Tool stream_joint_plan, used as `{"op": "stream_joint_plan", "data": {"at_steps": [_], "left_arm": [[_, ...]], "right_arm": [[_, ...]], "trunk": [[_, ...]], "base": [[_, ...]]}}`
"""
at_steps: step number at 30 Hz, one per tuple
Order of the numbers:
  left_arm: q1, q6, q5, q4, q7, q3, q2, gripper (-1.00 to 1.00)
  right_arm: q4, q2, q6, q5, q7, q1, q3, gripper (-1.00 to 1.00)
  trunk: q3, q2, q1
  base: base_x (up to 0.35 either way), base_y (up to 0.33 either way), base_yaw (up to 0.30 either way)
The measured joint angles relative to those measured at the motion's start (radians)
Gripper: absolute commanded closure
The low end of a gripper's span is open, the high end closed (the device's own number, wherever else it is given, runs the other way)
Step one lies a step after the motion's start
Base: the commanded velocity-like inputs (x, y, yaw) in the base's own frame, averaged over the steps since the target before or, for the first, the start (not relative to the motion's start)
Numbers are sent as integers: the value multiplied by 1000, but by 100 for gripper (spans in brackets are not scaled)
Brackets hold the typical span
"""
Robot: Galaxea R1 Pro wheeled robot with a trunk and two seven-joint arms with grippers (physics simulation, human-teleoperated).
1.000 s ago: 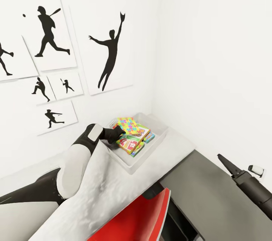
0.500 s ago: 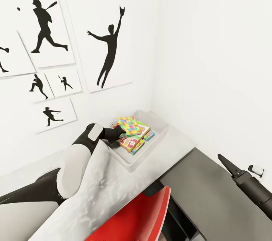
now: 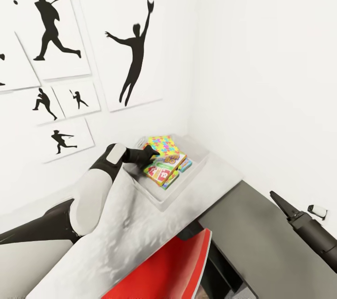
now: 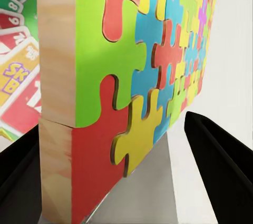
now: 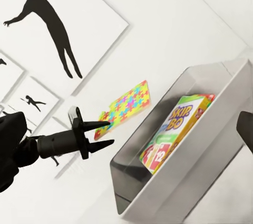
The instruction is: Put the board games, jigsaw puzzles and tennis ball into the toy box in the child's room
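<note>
one puzzle: a jigsaw puzzle (image 5: 125,106) sits on edge between my left tool's (image 5: 105,135) fingers, above the toy box (image 3: 194,173).
left tool: spread, fingers either side of the puzzle; i cannot tell if they touch it.
box contents: the skip-bo game (image 5: 171,132) lies inside, other flat boxes beside it.
right tool: (image 3: 281,203) over the dark desk; state unclear.
risk: if it is not clamped, the puzzle could tip over the box wall onto the worktop.
</note>
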Motion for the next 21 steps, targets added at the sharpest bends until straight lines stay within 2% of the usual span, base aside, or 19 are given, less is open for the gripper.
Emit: {"op": "stream_joint_plan", "data": {"at_steps": [8,14,18,21], "left_arm": [[-11,6,4,2,0,0,0,100],[-12,11,7,6,-2,0,0,100],[-12,49,11,6,-5,-1,0,100],[-12,72,21,6,-32,-1,0,100]], "right_arm": [[0,0,1,-1,0,0,-28,-100],[0,0,2,-2,0,0,-34,-100],[0,0,2,-2,0,0,-34,-100],[0,0,3,-2,0,0,-34,-100]], "trunk": [[-13,0,0],[-23,0,0],[-30,0,0],[-34,0,0]], "base": [[0,0,0],[0,0,0],[0,0,0],[0,0,0]]}}
